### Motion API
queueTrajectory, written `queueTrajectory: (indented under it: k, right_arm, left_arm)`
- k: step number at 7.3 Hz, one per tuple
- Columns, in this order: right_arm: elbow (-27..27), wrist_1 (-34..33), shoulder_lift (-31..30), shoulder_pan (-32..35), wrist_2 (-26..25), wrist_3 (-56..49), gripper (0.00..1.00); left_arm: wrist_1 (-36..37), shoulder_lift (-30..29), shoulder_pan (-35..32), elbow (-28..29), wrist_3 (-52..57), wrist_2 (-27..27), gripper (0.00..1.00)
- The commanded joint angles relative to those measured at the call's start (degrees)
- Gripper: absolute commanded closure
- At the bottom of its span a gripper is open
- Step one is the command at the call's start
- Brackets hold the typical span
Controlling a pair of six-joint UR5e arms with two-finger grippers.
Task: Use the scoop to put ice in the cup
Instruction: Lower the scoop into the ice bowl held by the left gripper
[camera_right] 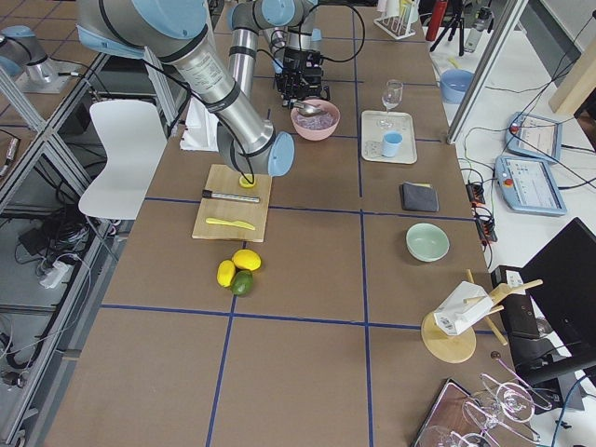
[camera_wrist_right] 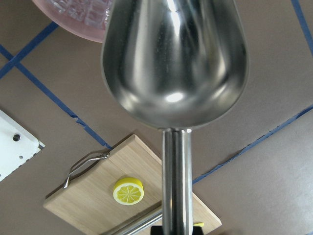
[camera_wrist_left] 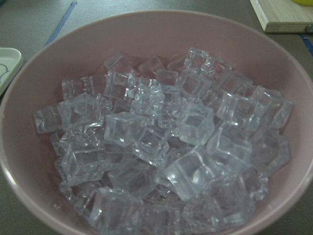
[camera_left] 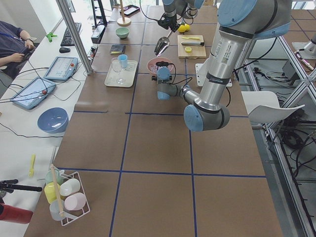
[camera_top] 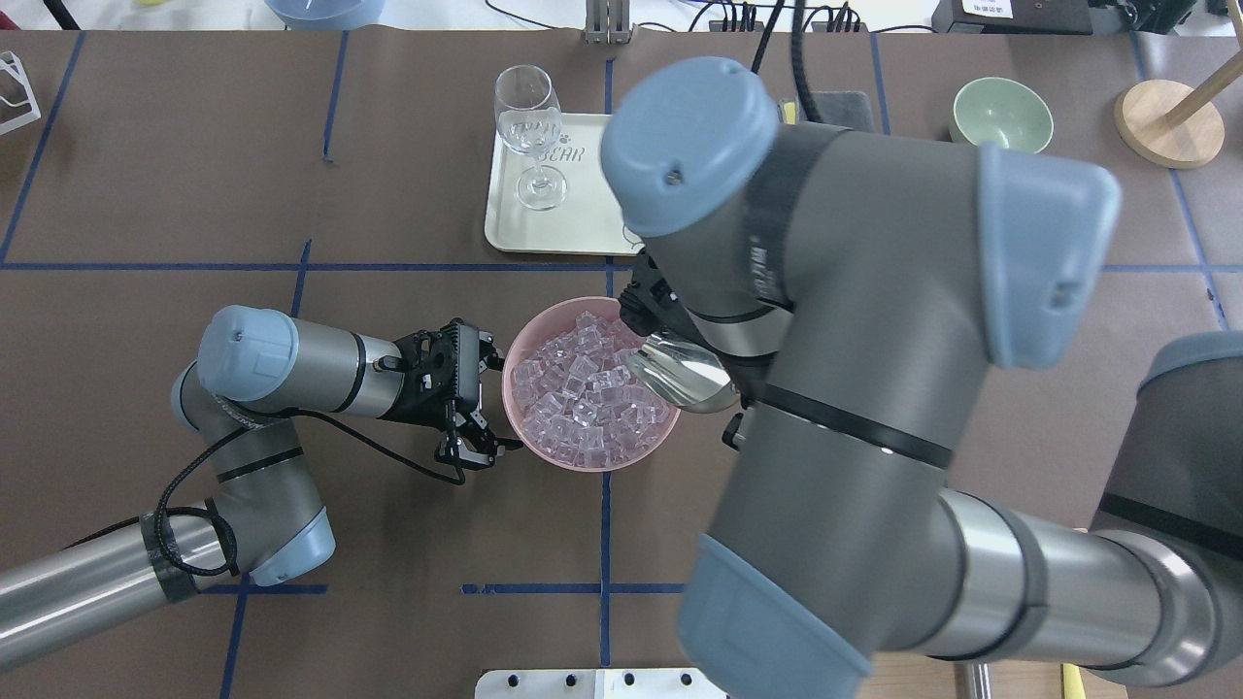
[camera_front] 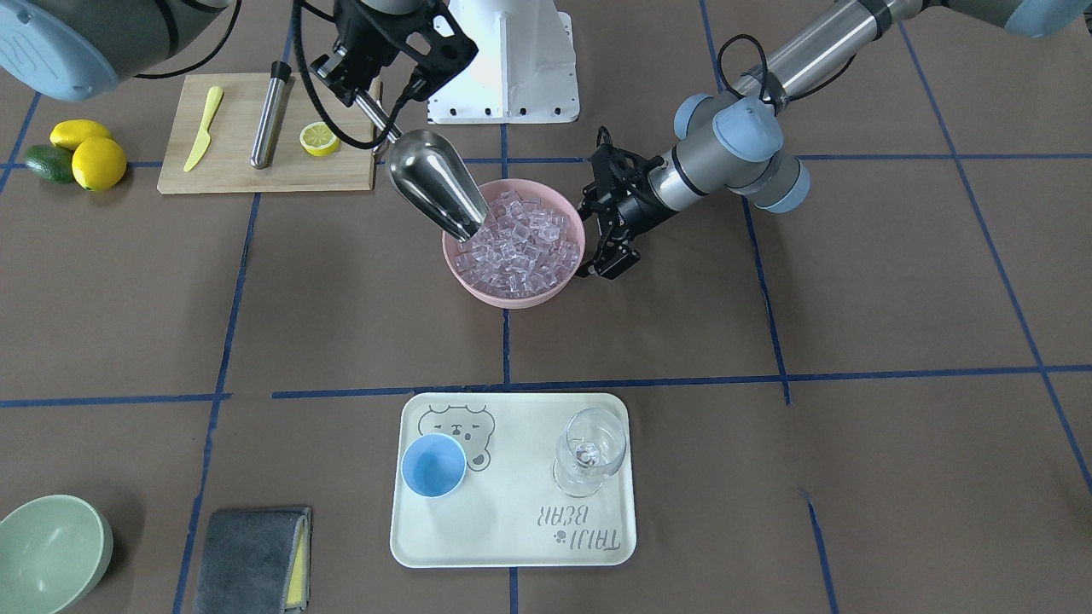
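The ice [camera_front: 529,247] is a heap of clear cubes filling a pink bowl [camera_front: 512,300] at mid-table, seen close in the left wrist view [camera_wrist_left: 161,147]. My right gripper [camera_front: 357,85] is shut on the thin handle of the steel scoop [camera_front: 435,183]. The scoop slants down with its tip above the bowl's edge [camera_top: 685,374]. No ice shows on the scoop in the right wrist view [camera_wrist_right: 171,58]. My left gripper [camera_front: 597,266] sits at the opposite rim, wide open. The light-blue cup [camera_front: 433,465] stands empty on a tray.
The cream tray [camera_front: 512,546] also carries a wine glass [camera_front: 589,452]. A cutting board [camera_front: 230,170] holds a steel cylinder [camera_front: 270,115], a yellow knife [camera_front: 203,128] and a lemon half [camera_front: 320,138]. Lemons [camera_front: 98,162], a green bowl [camera_front: 47,550] and a grey cloth [camera_front: 252,558] lie farther out.
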Motion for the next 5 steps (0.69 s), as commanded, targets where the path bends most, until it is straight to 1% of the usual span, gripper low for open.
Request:
queueTrajectory:
  k: [1, 3, 4, 5]
  right_arm:
    - [-9.1, -5.0, 6.3, 0.0, -0.1, -4.1, 1.0]
    - [-12.5, -5.3, 6.6, -1.2, -0.1, -4.1, 1.0]
    - [-12.8, -6.0, 6.8, -2.2, -0.1, -4.1, 1.0]
    - [-14.2, -5.9, 7.7, -2.3, -0.1, -4.3, 1.0]
  left_arm:
    - [0.0, 0.0, 0.0, 0.0, 0.0, 0.0, 0.0]
    - [0.0, -0.1, 0.0, 0.0, 0.0, 0.0, 0.0]
    - [-0.3, 0.0, 0.0, 0.0, 0.0, 0.0, 0.0]
    - [-1.0, 0.0, 0.0, 0.2, 0.0, 0.1, 0.0]
